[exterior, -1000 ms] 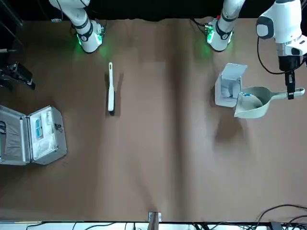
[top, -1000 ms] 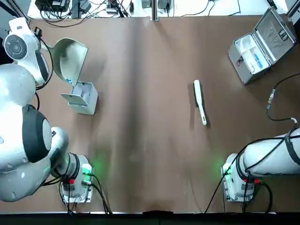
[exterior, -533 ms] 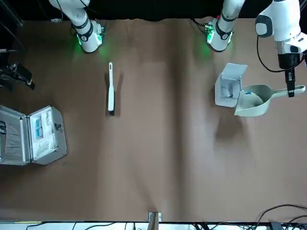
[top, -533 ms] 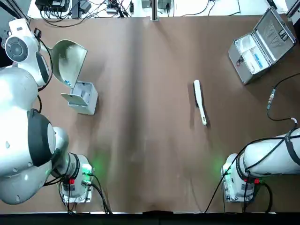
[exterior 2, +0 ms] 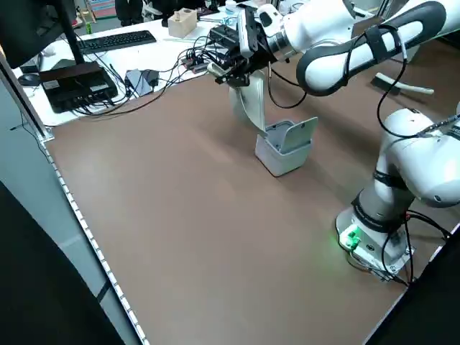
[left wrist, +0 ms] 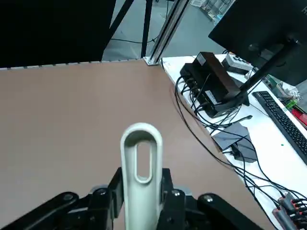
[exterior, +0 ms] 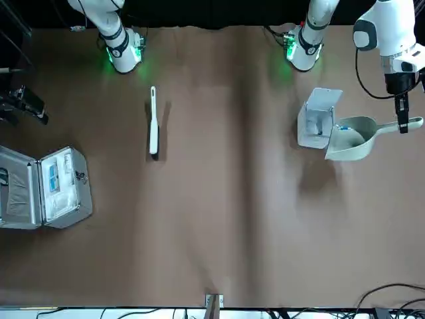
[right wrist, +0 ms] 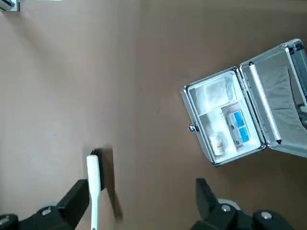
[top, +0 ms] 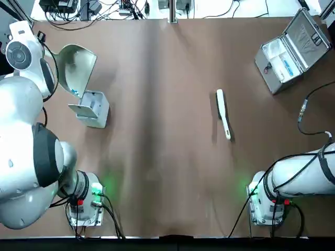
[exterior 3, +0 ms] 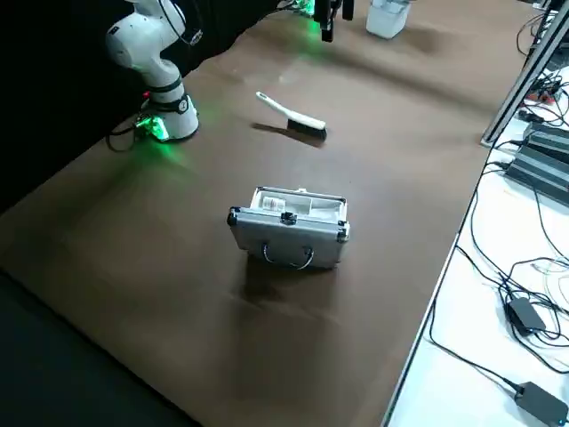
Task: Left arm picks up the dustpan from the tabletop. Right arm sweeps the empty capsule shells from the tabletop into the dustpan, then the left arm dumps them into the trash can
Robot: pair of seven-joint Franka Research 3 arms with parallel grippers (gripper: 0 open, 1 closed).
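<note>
No brand, label or writing can be read anywhere on the desk (top: 167, 157).

The left hand (exterior: 402, 126) is closed on the thin looped handle of the dustpan (exterior: 350, 139), its two fingers (left wrist: 168, 191) pinching the handle from either side. The dustpan hangs lifted off the desk, tipped steeply, with its wide scoop reaching from the hand toward the trash can (top: 92, 108) and its lip right at the can's open top. A small blue speck shows at the scoop's lower edge where it meets the can; the empty capsule shells themselves are too small to make out, and the inside of the can cannot be seen clearly. The can stands just beside and below the left hand, its flip lid raised.

The right hand (right wrist: 139, 211) is held high above the desk with its fingers (right wrist: 76, 201) spread wide and nothing between them. Below it lies the white brush (top: 223, 113), flat on the desk. Farther out from that hand stands the silver metal case (top: 293, 49), lid open, holding a white tray with a small blue and white packet and a small bottle-like item.
</note>
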